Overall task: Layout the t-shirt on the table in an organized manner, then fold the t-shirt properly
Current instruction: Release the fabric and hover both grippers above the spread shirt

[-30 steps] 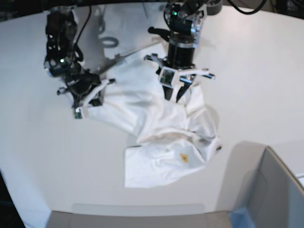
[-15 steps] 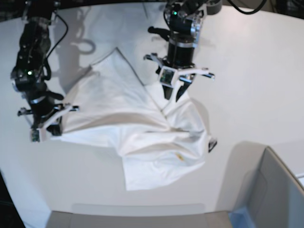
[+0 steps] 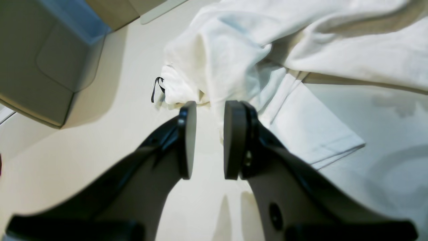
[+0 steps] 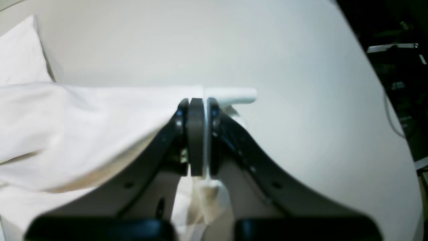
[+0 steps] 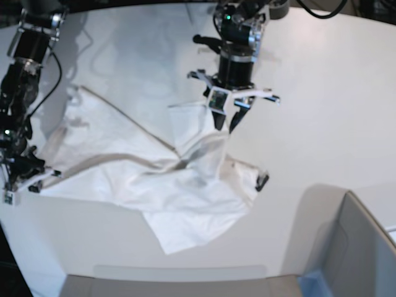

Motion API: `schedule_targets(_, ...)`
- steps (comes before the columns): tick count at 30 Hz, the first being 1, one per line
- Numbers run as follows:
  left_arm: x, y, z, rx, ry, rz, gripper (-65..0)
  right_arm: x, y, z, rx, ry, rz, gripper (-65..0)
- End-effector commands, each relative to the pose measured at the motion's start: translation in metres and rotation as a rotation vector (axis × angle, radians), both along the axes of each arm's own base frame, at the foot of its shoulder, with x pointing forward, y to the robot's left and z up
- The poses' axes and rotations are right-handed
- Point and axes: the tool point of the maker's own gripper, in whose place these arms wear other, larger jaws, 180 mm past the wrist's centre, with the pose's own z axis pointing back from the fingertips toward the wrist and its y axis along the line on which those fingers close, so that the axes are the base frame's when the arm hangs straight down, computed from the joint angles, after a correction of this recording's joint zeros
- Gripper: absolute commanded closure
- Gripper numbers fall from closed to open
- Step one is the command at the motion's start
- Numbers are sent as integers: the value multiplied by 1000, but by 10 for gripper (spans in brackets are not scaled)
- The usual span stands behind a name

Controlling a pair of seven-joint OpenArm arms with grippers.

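Mostly bare white table (image 5: 334, 105) surrounds both grippers. Right gripper (image 4: 199, 110), jaws pinched on the t-shirt (image 5: 154, 173), stretches its edge near the curved table rim. Left gripper (image 3: 207, 134), jaws partly apart and gripping nothing, hovers over crumpled white cloth, black tag (image 3: 155, 88) just ahead. Grey bin (image 5: 359, 247) sits beyond the tag.

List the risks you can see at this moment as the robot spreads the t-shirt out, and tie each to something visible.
1. The right gripper pinches only the t-shirt's thin edge; it might slip out.
2. That gripper sits close to the table edge, so more pulling could drag cloth over it.
3. The left gripper hangs open, holding nothing, so the bunched middle may stay creased.
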Motion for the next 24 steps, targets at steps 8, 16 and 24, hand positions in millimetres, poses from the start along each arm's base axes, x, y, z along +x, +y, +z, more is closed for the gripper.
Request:
schedule_targets(8, 4, 0, 16, -14, -59, 6, -154, 8, -5, 26, -24, -73, 3, 0)
schedule_targets(16, 4, 0, 16, -14, -59, 5, -154, 4, -4, 19, -23, -54, 6, 0)
schedule_targets(24, 4, 0, 16, -13, -60, 6, -154, 2, 0, 25, -32, -72, 17, 0)
